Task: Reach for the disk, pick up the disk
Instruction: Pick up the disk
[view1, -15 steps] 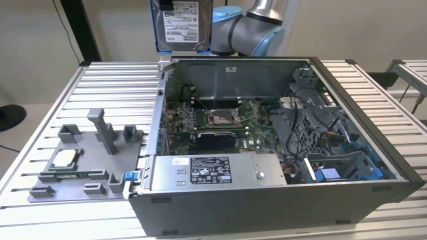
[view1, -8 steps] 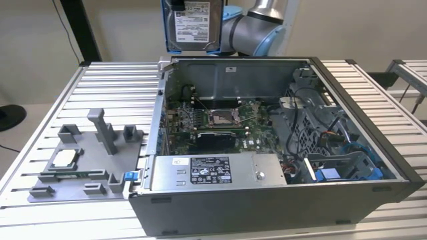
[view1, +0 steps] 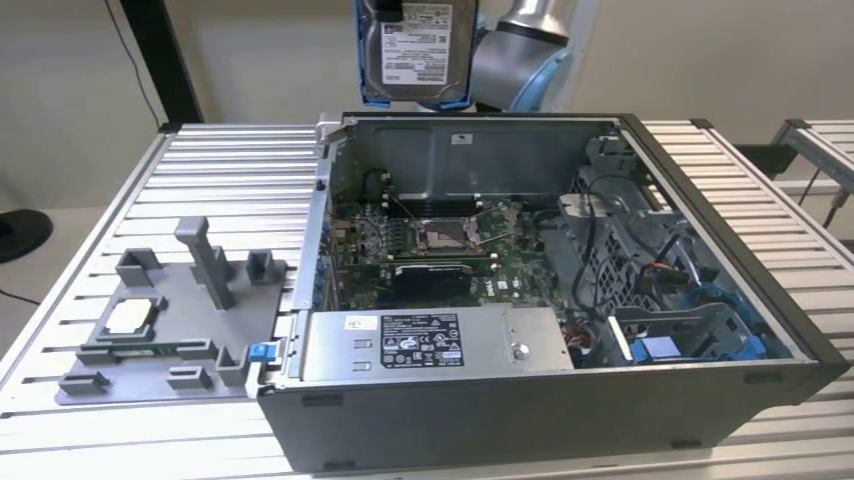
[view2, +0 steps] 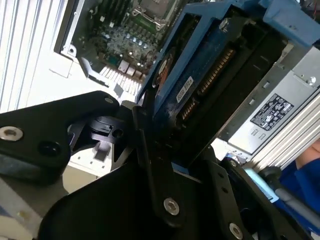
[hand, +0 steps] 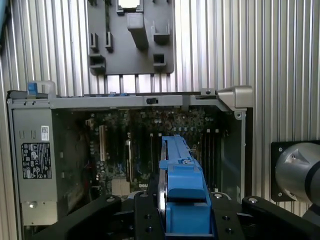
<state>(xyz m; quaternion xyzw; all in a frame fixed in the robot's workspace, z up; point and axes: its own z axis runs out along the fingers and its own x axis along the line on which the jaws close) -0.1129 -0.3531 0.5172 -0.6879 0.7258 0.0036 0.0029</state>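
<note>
Pincer (hand: 184, 212) closed tight on disk (view1: 424, 50), held high above open computer case (view1: 534, 410)

The grey-and-blue robot arm (view1: 523, 55) stands raised. Its black two-finger gripper (hand: 183, 207) is clamped from both sides on the blue-bracketed silver disk (hand: 182, 170).

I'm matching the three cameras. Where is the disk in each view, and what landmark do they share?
Exterior view: disk upright at the top edge, above the case's far wall.
First wrist view: disk edge-on in the claw, over the open case.
Second wrist view: disk slanted, close up, beside the motherboard.
Shared landmark: the labelled grey box in the case.
</note>
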